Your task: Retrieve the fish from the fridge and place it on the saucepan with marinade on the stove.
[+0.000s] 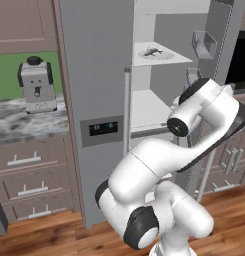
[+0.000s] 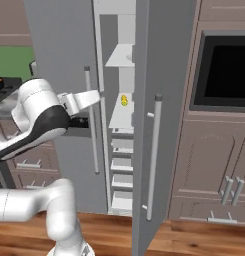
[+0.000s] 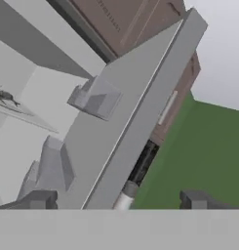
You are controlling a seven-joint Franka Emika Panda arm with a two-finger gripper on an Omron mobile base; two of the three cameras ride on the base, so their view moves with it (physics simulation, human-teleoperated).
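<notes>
With the tall grey fridge [image 1: 96,100] door swung open, I'm mid-reach: pincer [image 3: 116,200] spread wide, empty; small dark fish [image 1: 153,50] probably up-left, needs approach.

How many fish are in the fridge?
1. The fish lies on a pale round plate on the upper shelf of the open fridge. Other shelves are partly hidden by the door and arm, so more could be out of sight.
</notes>
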